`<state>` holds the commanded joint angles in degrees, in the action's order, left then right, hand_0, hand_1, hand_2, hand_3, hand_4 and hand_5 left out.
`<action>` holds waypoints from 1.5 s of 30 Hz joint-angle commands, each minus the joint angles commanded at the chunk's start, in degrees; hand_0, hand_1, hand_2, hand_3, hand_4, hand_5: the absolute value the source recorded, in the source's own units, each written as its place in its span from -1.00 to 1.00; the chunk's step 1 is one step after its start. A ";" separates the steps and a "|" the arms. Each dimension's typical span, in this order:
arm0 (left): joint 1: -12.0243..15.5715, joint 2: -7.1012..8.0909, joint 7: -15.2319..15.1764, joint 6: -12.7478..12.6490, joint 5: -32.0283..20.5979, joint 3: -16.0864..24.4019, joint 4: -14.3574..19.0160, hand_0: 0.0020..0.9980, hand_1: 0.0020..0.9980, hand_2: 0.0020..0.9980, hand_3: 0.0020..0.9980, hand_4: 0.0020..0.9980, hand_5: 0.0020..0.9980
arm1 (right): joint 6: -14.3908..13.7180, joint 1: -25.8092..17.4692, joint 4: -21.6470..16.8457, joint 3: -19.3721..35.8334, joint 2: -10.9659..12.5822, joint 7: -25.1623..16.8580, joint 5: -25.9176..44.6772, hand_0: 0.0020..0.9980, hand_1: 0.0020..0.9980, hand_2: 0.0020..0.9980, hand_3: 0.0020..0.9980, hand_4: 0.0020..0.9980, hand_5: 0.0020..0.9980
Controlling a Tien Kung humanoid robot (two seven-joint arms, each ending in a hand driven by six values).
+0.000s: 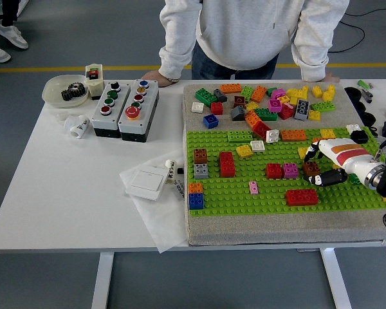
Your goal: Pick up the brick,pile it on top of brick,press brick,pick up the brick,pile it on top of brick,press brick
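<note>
At the table's far left sits a pale bowl [56,91] holding a dark gear-like part, with a small cream box [94,78] just beside it. Next come two grey button boxes [124,108] side by side, their coloured push-buttons facing up, and a small white cylinder [78,125] lying near their lower left. Further right a white switch plate [147,182] rests on a sheet of white paper [156,212] that touches the left edge of a grey mat [276,225].

On that mat lies a green baseplate [244,199]. Standing on it, from the left: an orange-on-blue stack [195,197], a brown-on-grey stack [201,163], a tall red brick [226,164], a small pink brick [253,187], a red brick [273,170] touching a magenta brick [290,170], and a long red brick [301,197] lower down. Above the baseplate a loose heap of mixed bricks [270,103] is scattered on the mat's far strip.

The brown brick [311,168] stands on the baseplate just right of the magenta one. The right hand [334,162], white with orange stripes and black fingertips, reaches in from the right edge; its fingers are curled around the brown brick, thumb below and fingers above, though whether they actually press on it I cannot tell.

A person in a light grey hoodie [251,32] stands at the far side, both hands resting on the table's far edge.
</note>
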<state>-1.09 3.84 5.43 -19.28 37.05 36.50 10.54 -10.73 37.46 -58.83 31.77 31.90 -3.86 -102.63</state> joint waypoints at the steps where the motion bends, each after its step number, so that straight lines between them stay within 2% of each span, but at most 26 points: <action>1: -0.02 -0.01 -0.02 -0.01 -0.09 -0.06 0.00 0.46 0.49 0.59 0.29 0.41 0.26 | -0.07 0.06 0.26 -0.04 -0.08 -0.03 0.05 0.01 0.07 0.16 0.07 0.60 -0.43; 21: -0.28 -0.09 -0.07 -0.18 -0.83 -0.64 0.10 0.46 0.50 0.59 0.29 0.41 0.26 | -0.41 0.99 3.65 -1.20 -0.85 -0.95 -0.62 -0.10 0.02 0.11 0.04 0.51 -0.49; 22: -0.27 -0.09 -0.06 -0.17 -0.80 -0.62 0.10 0.46 0.50 0.59 0.29 0.41 0.26 | -0.43 0.99 3.66 -1.21 -0.85 -0.97 -0.62 -0.23 -0.05 0.06 0.02 0.46 -0.51; 27: -0.13 -0.07 0.06 -0.13 -0.41 -0.41 0.12 0.46 0.50 0.59 0.29 0.41 0.26 | -1.71 0.90 3.64 -1.30 -0.68 -1.67 -0.34 -0.23 -0.05 0.06 0.02 0.46 -0.51; 28: -0.12 -0.07 0.06 -0.13 -0.39 -0.40 0.12 0.46 0.50 0.59 0.29 0.41 0.26 | -1.78 0.89 3.64 -1.30 -0.67 -1.70 -0.33 -0.36 -0.13 -0.01 -0.03 0.36 -0.53; 32: -0.06 -0.06 0.12 -0.09 -0.15 -0.25 0.12 0.46 0.50 0.59 0.29 0.41 0.26 | -2.43 0.87 3.59 -1.35 -0.49 -2.26 -0.01 -0.36 -0.13 -0.01 -0.03 0.36 -0.53; 38: 0.04 -0.07 0.16 -0.05 0.07 -0.06 0.09 0.46 0.50 0.59 0.29 0.41 0.25 | -3.10 0.46 2.53 -0.76 0.11 -2.37 -0.23 -0.40 -0.15 -0.03 -0.05 0.33 -0.52; 45: 0.24 0.00 0.00 -0.05 -0.14 -0.16 0.02 0.46 0.50 0.59 0.29 0.41 0.25 | -3.01 -1.03 -4.11 2.00 3.22 -1.26 -2.38 -0.42 -0.16 -0.03 -0.05 0.31 -0.52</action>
<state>-0.85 3.84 5.44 -19.33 36.91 36.34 10.55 -13.75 36.44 -62.93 33.77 35.12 -5.11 -105.01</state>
